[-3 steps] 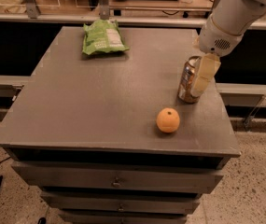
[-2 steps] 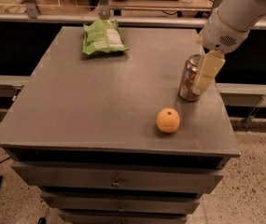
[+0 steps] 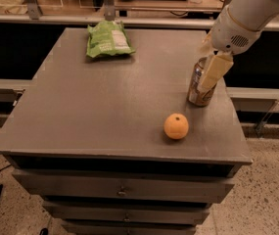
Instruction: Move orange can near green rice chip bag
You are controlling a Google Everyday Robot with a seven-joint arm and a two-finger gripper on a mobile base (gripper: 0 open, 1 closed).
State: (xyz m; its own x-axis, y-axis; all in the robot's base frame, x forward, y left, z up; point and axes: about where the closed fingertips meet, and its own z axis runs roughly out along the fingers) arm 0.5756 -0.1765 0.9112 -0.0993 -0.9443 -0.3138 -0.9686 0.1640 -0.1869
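The orange can (image 3: 197, 88) stands upright on the grey table top (image 3: 104, 102) near its right edge. My gripper (image 3: 210, 76) comes down from the upper right and sits around the can's upper part, covering its right side. The green rice chip bag (image 3: 108, 39) lies flat at the far left-centre of the table, well away from the can.
A round orange fruit (image 3: 176, 126) lies in front of the can, near the table's front edge. The table top sits on a cabinet of drawers (image 3: 122, 190). A rail and glass panels (image 3: 80, 13) run behind the table.
My arm has shifted slightly up and to the right. The can, the fruit and the bag have not moved.
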